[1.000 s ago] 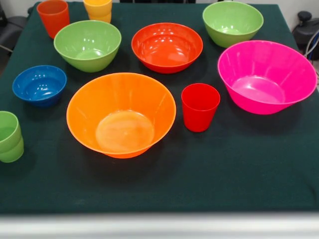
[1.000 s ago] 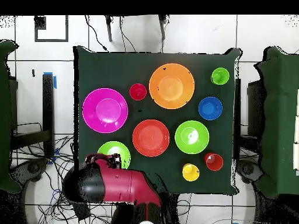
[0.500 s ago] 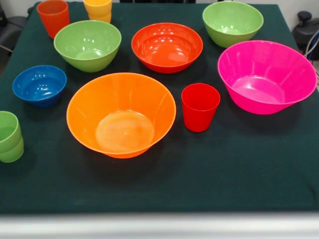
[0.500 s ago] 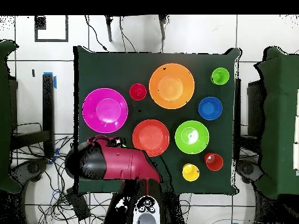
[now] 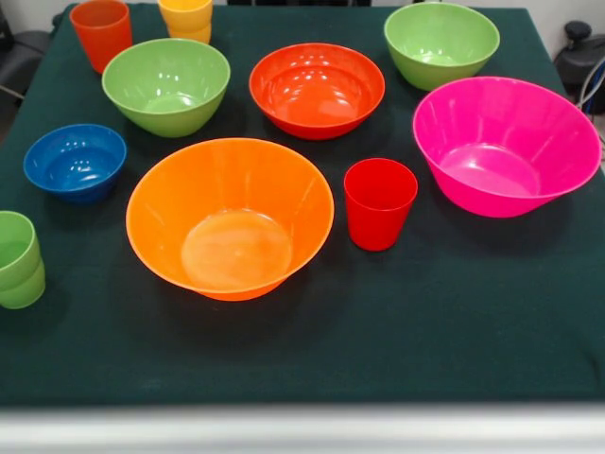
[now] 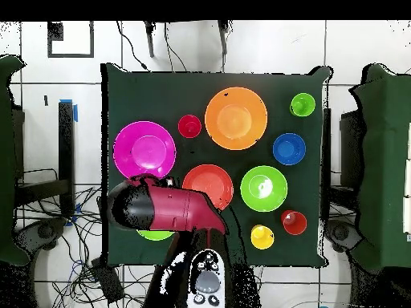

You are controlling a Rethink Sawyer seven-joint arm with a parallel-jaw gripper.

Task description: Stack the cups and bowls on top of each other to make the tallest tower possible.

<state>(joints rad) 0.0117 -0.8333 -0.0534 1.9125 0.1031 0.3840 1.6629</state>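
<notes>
Nothing is stacked as a tower; the bowls and cups stand apart on the green cloth. The large orange bowl point(image 5: 230, 218) point(image 6: 236, 118) is in the middle with the red cup point(image 5: 379, 203) point(image 6: 189, 126) beside it. The small blue bowl point(image 5: 75, 161) point(image 6: 289, 148) and a light green cup point(image 5: 17, 260) point(image 6: 303, 104) stand at one side. The large pink bowl point(image 5: 506, 142) point(image 6: 144, 150) is at the other. My arm point(image 6: 168, 210) shows only in the overhead view, over a light green bowl point(image 6: 156, 235) point(image 5: 441, 43). The gripper end is under the arm.
A red-orange bowl point(image 5: 317, 88) point(image 6: 210, 183) and the second light green bowl point(image 5: 166, 85) point(image 6: 263, 188) stand at the robot's side of the table. An orange cup point(image 5: 101, 33) point(image 6: 294, 222) and a yellow cup point(image 5: 186, 19) point(image 6: 262, 237) stand in the corner.
The arm has swung in over the table from its robot-side edge, now covering most of one light green bowl. The cups and bowls have not moved.
</notes>
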